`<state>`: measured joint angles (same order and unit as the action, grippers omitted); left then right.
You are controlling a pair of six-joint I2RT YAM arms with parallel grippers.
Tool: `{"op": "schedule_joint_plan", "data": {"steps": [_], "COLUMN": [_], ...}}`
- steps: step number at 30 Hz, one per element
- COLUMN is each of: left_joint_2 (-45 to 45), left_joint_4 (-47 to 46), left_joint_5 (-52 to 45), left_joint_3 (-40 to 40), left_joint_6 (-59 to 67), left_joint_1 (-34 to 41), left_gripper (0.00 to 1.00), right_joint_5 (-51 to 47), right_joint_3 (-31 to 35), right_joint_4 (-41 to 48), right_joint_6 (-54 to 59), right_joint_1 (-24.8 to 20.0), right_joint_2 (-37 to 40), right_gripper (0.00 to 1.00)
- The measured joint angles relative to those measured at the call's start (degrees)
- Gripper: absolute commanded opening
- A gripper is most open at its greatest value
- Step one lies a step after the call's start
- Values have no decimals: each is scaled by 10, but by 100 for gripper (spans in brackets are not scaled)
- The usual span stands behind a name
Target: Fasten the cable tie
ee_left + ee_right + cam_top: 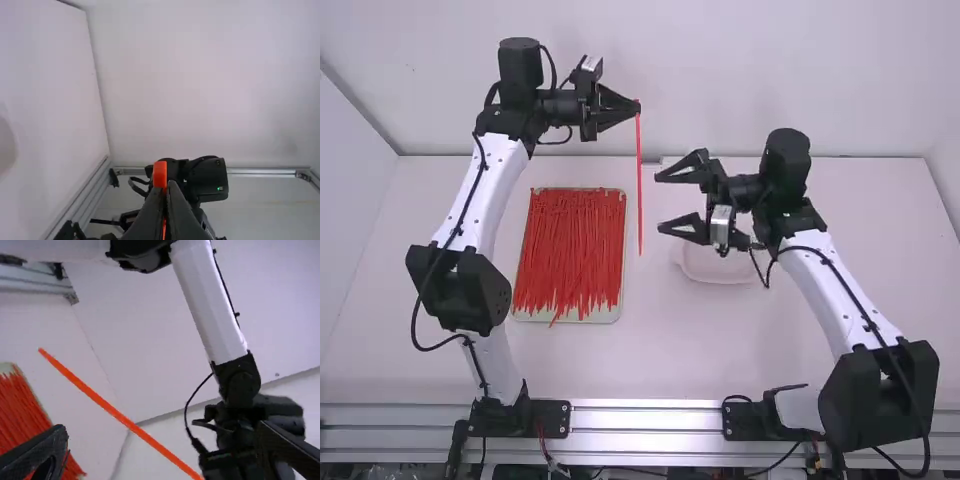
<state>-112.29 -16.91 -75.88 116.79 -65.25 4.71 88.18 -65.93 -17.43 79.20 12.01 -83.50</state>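
Hanging straight down, one red cable tie [640,180] is pinched at its top by the clenched left gripper [632,105], near one tray [616,318] heaped with uncountable red ties [570,250]. The right gripper [660,202] is spread wide just beside it, holding nothing.

No legible text, labels, numbers or signs; fine print, if any, unresolvable.

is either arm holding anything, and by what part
The left gripper holds one cable tie by its upper end; the right gripper holds nothing.
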Motion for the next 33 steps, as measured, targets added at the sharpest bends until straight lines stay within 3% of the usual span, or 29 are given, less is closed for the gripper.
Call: {"op": "schedule_joint_plan", "data": {"steps": [7,10,18,33], "left_joint_2": [0,0,0,0], "left_joint_4": [0,-5,-5,-30], "left_joint_5": [0,3,9,35], "left_joint_3": [-9,-9,-9,-9], "left_joint_6": [-12,-17,-25,-27], "left_joint_1": [0,0,0,1], "left_gripper": [2,2,2,2], "right_joint_5": [2,1,1,-1], "right_joint_3": [29,36,37,37], "right_joint_4": [-3,-2,-2,-21], "right_joint_6": [111,140,168,172], "right_joint_1": [15,26,37,35], "right_joint_2": [0,0,0,0], "right_gripper": [98,86,65,46]}}
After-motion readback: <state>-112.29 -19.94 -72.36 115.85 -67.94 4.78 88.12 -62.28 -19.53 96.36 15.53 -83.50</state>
